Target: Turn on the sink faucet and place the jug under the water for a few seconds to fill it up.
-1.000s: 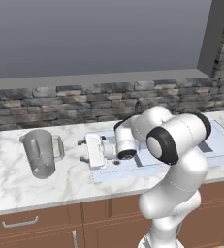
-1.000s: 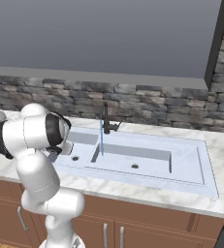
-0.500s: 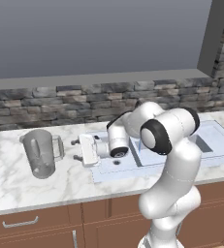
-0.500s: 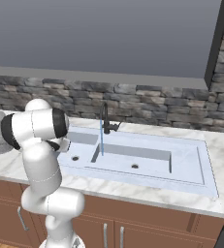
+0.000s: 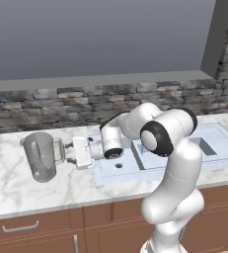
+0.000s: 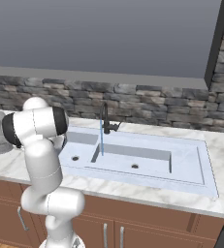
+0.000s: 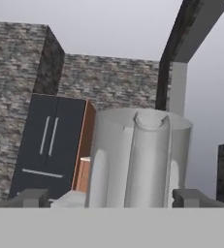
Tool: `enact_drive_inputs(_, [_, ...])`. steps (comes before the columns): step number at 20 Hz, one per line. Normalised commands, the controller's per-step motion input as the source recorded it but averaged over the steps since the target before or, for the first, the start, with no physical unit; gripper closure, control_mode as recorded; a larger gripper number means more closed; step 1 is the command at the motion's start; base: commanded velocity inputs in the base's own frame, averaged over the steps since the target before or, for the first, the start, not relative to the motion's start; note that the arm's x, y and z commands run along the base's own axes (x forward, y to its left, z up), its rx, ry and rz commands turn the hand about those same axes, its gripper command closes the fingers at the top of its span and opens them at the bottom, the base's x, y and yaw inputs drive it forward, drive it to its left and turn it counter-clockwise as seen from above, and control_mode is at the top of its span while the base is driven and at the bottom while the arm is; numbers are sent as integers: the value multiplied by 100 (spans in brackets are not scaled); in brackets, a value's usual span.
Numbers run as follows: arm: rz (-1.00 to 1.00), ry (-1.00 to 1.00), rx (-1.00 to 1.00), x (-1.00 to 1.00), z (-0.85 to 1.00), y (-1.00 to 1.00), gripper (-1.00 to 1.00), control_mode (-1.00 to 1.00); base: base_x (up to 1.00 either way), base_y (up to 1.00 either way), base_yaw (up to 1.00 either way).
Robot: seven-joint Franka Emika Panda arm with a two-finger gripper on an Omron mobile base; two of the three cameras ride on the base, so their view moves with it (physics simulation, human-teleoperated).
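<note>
One jug [image 5: 39, 156], one faucet [image 6: 105, 118], one sink [image 6: 186, 164] with two basins and two drain holes, one gripper [image 5: 67, 154]. You see the jug upright on the marble counter [image 5: 9, 185], left of the sink, its loop handle turned toward the hand. The gripper sits level, fingers spread wide, one each side of the handle in the hand view, nothing pinched yet. A thin blue stream of water [image 6: 102, 138] runs from the dark gooseneck spout down into the larger right basin, near the divider. Against the frame a second back: the hand was over the sink's left edge, well apart from the jug; now it has reached left and stands just beside the handle. Jug unmoved, water running as before.
</note>
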Motion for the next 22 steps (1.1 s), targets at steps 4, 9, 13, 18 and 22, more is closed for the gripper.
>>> enact_drive_inputs(4, [0,0,-5,0,-2,14,-100,-100,0,0,0])
enact_drive_inputs(9, [0,0,-3,0,-1,12,-100,-100,0,0,0])
enact_drive_inputs(13, [0,0,-3,0,-2,16,-100,-100,0,0,0])
enact_drive_inputs(18, [0,0,-1,0,0,17,-100,-100,0,0,0])
enact_drive_inputs(22, [0,0,0,0,0,17,-100,-100,0,0,0])
